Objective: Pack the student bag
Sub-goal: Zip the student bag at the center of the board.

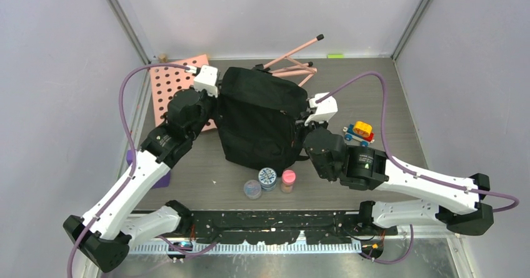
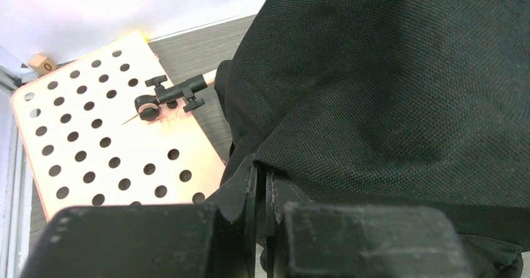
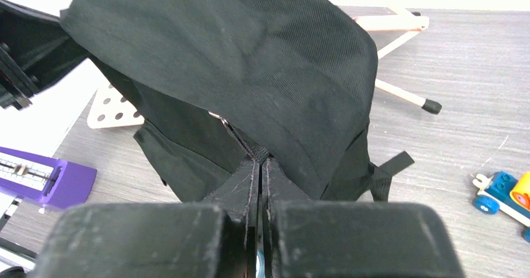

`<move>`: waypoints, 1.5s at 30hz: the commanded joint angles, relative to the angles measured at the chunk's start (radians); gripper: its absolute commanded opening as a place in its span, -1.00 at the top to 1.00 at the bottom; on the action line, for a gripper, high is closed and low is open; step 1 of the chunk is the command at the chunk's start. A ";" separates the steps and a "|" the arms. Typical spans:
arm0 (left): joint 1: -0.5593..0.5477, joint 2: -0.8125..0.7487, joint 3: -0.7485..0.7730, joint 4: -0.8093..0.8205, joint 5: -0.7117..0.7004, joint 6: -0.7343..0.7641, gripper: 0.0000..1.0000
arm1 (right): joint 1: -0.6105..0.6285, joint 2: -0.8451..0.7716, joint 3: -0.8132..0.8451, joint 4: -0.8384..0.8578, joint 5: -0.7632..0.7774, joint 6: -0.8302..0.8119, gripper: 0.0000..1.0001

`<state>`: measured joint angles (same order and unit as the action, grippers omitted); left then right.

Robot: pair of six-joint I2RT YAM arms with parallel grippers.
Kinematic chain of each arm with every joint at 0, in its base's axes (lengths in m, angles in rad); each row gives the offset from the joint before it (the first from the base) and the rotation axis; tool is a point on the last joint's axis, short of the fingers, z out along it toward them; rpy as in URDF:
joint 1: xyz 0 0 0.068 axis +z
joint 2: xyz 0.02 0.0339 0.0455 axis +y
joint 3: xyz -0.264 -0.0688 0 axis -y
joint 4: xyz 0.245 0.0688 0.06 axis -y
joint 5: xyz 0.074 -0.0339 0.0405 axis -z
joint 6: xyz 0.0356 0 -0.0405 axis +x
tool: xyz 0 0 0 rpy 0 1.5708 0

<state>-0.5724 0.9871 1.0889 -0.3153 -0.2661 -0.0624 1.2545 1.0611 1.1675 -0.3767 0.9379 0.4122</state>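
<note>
The student bag [image 1: 259, 119] is a big black fabric backpack standing in the middle of the table, its top flap draped over. My left gripper [image 1: 215, 105] is at its left side, shut on a fold of the bag's fabric [image 2: 387, 84]; the jaws pinch the cloth edge in the left wrist view, at the left gripper [image 2: 261, 168]. My right gripper [image 1: 304, 123] is at the bag's right side, shut on the fabric by a seam [image 3: 237, 59]; in the right wrist view the right gripper [image 3: 262, 164] has cloth between nearly touching fingers. The bag's inside is hidden.
A pink pegboard [image 1: 172, 84] lies left of the bag, with a black clamp on a stick [image 2: 165, 97] on it. Pink sticks [image 1: 294, 62] lie behind the bag. Three small jars [image 1: 269, 179] stand in front. A toy car [image 1: 358, 132] is right, a purple block [image 3: 44, 181] left.
</note>
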 commanded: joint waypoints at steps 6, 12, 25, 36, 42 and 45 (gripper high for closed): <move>0.045 0.039 0.137 -0.075 -0.220 -0.042 1.00 | -0.001 -0.070 -0.098 -0.091 -0.012 0.206 0.99; 0.047 0.014 0.139 -0.079 -0.258 -0.053 1.00 | -0.001 -0.099 -0.179 -0.082 -0.027 0.288 0.99; -0.163 -0.081 0.169 -0.150 0.228 0.327 -0.14 | -0.001 -0.111 -0.225 0.013 -0.068 0.264 0.99; -0.575 0.038 0.207 -0.142 0.011 0.599 -0.38 | -0.001 -0.129 -0.238 0.028 -0.062 0.242 0.99; -0.617 0.139 0.253 -0.097 -0.023 0.647 -0.44 | -0.001 -0.138 -0.252 0.037 -0.070 0.242 0.99; -0.633 0.138 0.241 -0.046 -0.023 0.671 -0.45 | -0.002 -0.146 -0.255 0.036 -0.069 0.237 0.99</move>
<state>-1.1873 1.1419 1.2900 -0.4641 -0.2485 0.5446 1.2545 0.9417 0.9138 -0.3737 0.8520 0.6556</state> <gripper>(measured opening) 0.720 0.044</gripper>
